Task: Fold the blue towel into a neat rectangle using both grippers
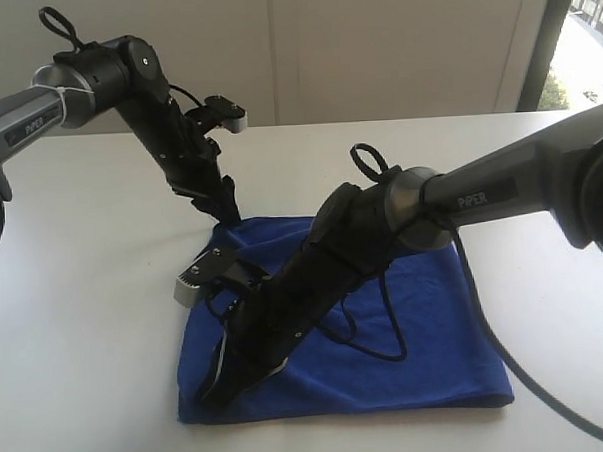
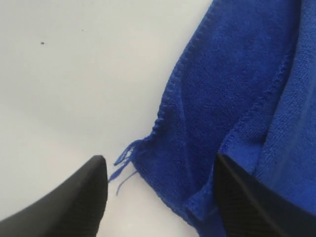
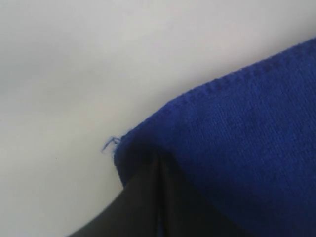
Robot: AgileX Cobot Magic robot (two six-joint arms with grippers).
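Observation:
The blue towel (image 1: pixel 426 321) lies flat on the white table (image 1: pixel 84 296), roughly square, with a folded layer along its far left side. My left gripper (image 1: pixel 224 204) is down at the towel's far left corner. In the left wrist view this gripper (image 2: pixel 160 165) is open: one finger rests on bare table, the other on the towel (image 2: pixel 232 89), with the frayed corner between them. My right gripper (image 1: pixel 211 390) reaches across the cloth to its near left corner. In the right wrist view the right gripper (image 3: pixel 157 154) is shut, its tips pinched on the edge of the towel (image 3: pixel 247 128).
The right arm (image 1: pixel 362 233) and its black cable (image 1: pixel 386 322) lie over the middle of the towel. A window strip (image 1: pixel 583 33) is at the far right. White table surrounds the cloth on all sides.

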